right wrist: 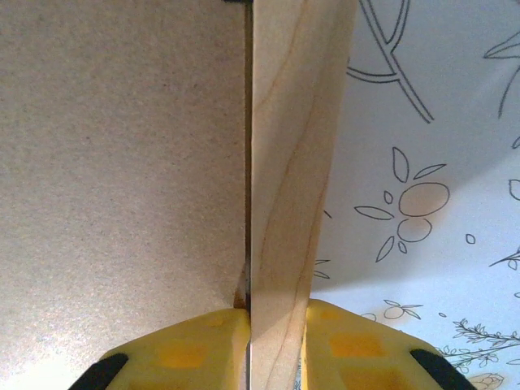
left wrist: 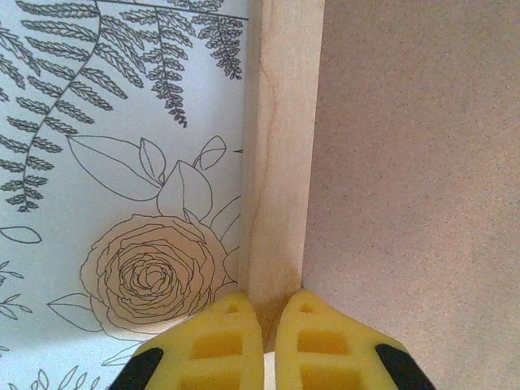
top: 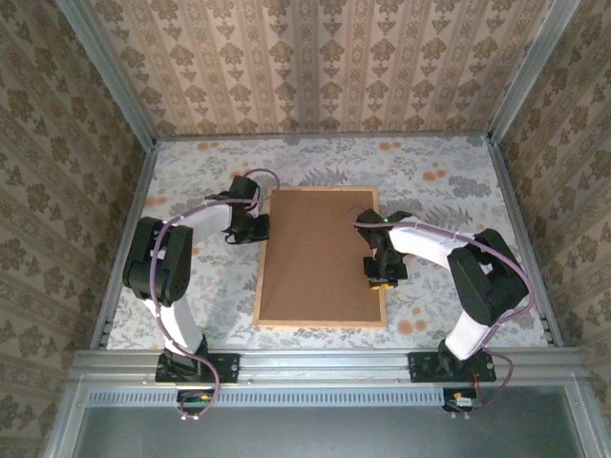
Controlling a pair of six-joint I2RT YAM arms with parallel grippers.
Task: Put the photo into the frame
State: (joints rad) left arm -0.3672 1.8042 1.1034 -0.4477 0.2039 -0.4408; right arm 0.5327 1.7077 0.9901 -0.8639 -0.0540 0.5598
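The frame (top: 321,324) lies face down in the middle of the table, its brown backing board (top: 320,253) facing up. The photo is hidden. My left gripper (top: 260,227) is at the frame's left edge. In the left wrist view it (left wrist: 268,305) is shut, its yellow fingertips together over the light wood moulding (left wrist: 280,146) beside the board (left wrist: 414,162). My right gripper (top: 380,272) is at the frame's right edge. In the right wrist view it (right wrist: 276,313) is shut on the moulding (right wrist: 292,146), one finger on the board side (right wrist: 122,146) and one on the outer side.
The floral tablecloth (top: 430,172) covers the table around the frame. Metal rails (top: 516,239) run along the table's sides and near edge, and wallpapered walls rise behind them. Both arms' elbows stand out to either side of the frame.
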